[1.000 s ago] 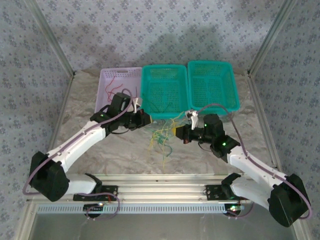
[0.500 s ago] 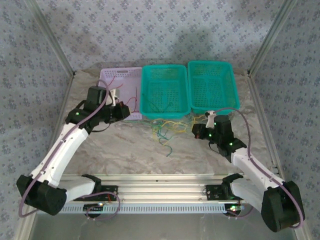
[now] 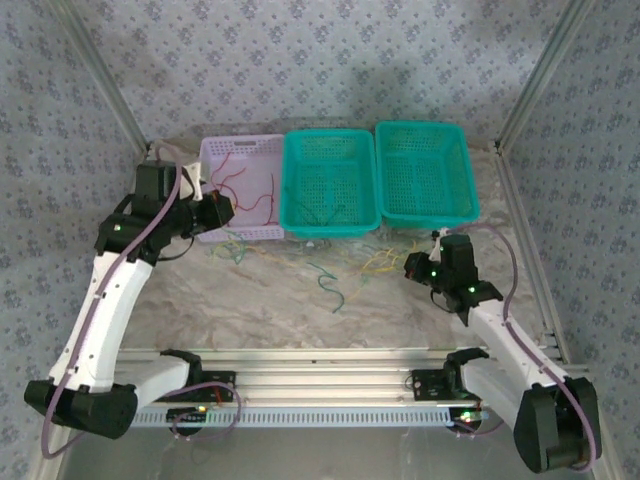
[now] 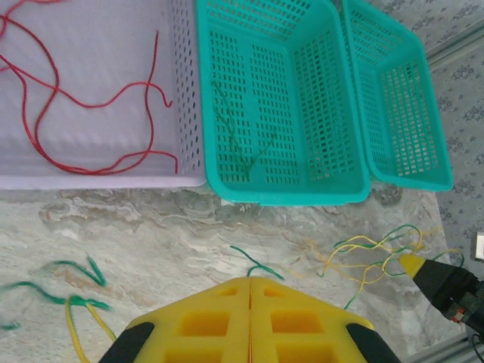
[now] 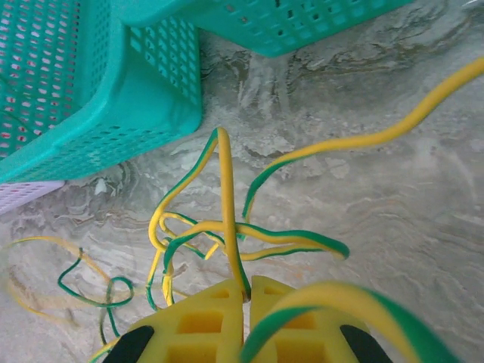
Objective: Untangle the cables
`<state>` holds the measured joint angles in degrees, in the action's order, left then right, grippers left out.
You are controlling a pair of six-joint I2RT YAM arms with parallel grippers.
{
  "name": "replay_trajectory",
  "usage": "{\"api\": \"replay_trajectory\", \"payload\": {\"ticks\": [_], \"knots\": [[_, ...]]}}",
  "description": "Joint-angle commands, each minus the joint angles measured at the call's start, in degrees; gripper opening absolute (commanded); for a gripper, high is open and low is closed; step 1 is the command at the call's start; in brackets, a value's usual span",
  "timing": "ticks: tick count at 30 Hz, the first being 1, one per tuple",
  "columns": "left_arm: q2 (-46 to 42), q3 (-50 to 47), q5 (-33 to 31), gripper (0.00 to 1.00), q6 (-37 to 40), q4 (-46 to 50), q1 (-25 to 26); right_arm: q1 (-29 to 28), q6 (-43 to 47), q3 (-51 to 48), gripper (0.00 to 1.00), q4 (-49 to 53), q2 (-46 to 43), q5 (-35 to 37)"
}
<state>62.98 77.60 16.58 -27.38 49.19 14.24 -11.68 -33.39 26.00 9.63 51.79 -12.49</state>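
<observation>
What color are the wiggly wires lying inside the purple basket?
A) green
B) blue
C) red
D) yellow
C: the left wrist view shows thin red wires curling across the floor of the purple basket, and no other color in there.

Left end effector [image 3: 218, 210] has swung off the middle teal basket's [image 3: 327, 232] near-left corner and is now well to its left. Right end effector [image 3: 412, 266] has pulled back from the near-right corner, out to the right. The cables [image 3: 330, 285], earlier bunched in front of that basket, are now strung out: some lie to its left, one green strand lies in front, and the yellow-green strands [image 3: 378, 262] trail right.
</observation>
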Motion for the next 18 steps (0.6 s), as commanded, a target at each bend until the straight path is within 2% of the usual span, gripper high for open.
{"api": "replay_trajectory", "payload": {"ticks": [1, 6, 10, 14, 18], "knots": [[-1.8, 2.9, -1.4, 0.0, 2.1, 2.2, -0.3, 0.8, 1.0, -0.4, 0.0, 4.1, -1.4, 3.3], [-2.0, 1.1, 1.9, 0.0, -0.2, 0.2, -0.3, 0.6, -0.4, -1.5, 0.0, -0.8, 0.2, -0.6], [-3.1, -0.9, 4.6, 0.0, -3.4, -3.6, -0.3, -2.0, 0.2, -0.9, 0.0, -3.0, 2.6, -0.7], [-3.3, -1.0, 6.7, 0.0, -5.6, -5.6, -0.1, -6.3, 4.2, 2.9, 0.0, -0.6, 6.3, -0.6], [-3.2, -1.7, 7.3, 0.0, -6.8, -7.6, 0.8, -10.6, 5.7, 5.4, 0.29, 1.5, 5.1, 4.7]]}}
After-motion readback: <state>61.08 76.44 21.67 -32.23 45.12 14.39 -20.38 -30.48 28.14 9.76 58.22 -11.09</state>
